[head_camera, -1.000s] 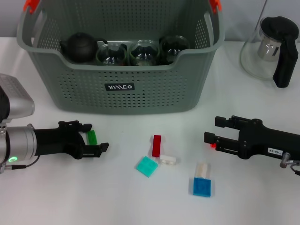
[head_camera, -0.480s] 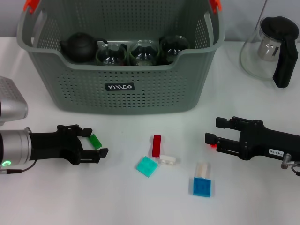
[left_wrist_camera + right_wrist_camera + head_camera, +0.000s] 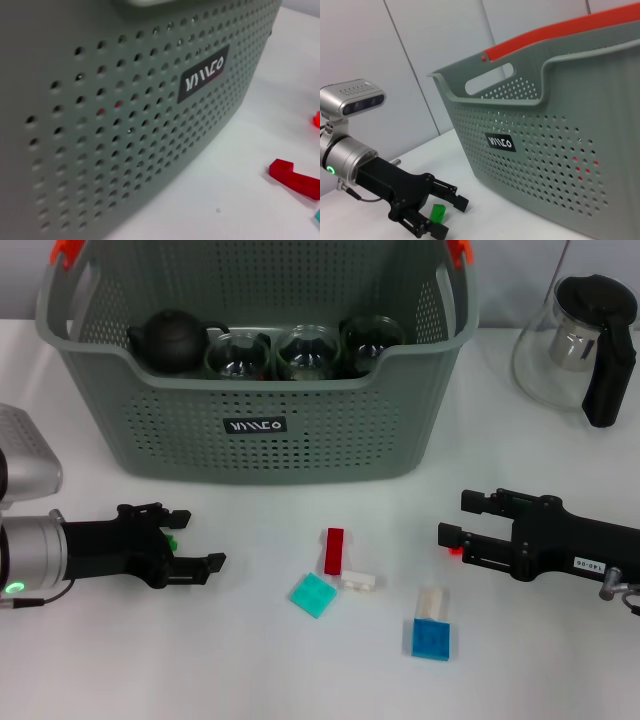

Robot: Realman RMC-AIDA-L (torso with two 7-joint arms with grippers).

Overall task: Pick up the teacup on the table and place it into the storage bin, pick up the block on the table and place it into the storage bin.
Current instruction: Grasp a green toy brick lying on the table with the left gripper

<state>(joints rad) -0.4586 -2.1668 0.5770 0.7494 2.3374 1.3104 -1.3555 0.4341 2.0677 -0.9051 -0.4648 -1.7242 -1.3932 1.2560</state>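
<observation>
A clear glass pitcher with a black handle and lid (image 3: 582,348) is standing at the far right of the white worktop (image 3: 250,660). A dark round teapot (image 3: 170,338) is sitting beside three clear glass jars (image 3: 304,350), all lined up in a row. The pale wall panels (image 3: 420,60) are rising behind the worktop.
</observation>
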